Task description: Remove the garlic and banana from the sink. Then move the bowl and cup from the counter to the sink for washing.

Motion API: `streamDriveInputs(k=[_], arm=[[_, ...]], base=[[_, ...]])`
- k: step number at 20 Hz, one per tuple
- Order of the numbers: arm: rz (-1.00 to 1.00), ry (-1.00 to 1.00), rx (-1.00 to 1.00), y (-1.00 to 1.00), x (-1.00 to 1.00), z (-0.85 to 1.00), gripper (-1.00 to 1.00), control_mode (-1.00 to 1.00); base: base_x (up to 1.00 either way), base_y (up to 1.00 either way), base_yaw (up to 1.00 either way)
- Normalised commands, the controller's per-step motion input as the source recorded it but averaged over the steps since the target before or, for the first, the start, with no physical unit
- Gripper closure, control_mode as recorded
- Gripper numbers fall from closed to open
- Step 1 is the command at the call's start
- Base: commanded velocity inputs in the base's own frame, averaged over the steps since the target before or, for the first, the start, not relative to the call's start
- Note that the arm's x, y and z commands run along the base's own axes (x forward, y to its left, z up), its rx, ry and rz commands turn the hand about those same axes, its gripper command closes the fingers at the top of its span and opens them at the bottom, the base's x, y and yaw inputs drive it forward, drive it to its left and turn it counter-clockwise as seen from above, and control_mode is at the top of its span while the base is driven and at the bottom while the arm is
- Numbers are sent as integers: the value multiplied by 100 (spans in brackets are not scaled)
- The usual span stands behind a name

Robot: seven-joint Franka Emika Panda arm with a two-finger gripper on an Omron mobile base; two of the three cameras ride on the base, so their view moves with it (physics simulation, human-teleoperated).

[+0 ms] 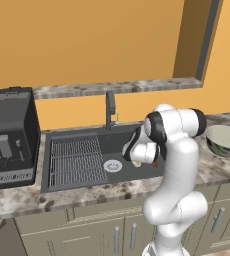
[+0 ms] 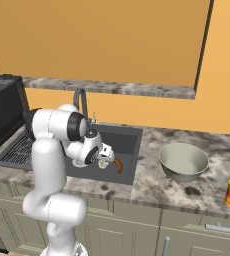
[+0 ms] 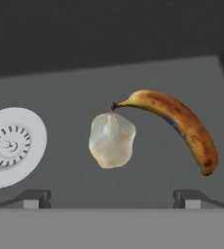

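We held our gripper [image 3: 111, 198] above the sink [image 3: 60, 87] floor, fingers spread wide and empty. The garlic [image 3: 111, 140] lay straight ahead between them, the banana [image 3: 177, 124] just right of it.

**Where my three cameras sit**

My left base view looks forward and down from behind the arm, taking in the sink [image 1: 82, 157] and the wall beyond, arm at lower right. My right base view faces the same counter from the other side, arm at lower left; both share the basin and the bowl [image 2: 183, 161]. My hand view looks down close onto the sink floor, with the drain [image 3: 9, 146] at its left edge.
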Motion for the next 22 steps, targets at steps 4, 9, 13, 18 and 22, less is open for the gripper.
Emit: streamDriveInputs(k=[4, 9, 13, 18, 22], arm=[[-1, -3, 0, 0, 6, -10, -100, -100], [-2, -1, 0, 0, 6, -9, -100, -100], [-3, 0, 0, 0, 4, -10, -100, -100], [-3, 0, 0, 0, 7, -10, -100, -100], [-2, 0, 0, 0, 10, -8, -100, -100]], base=[[0, 0, 0], [0, 0, 0], [0, 0, 0], [0, 0, 0], [0, 0, 0]])
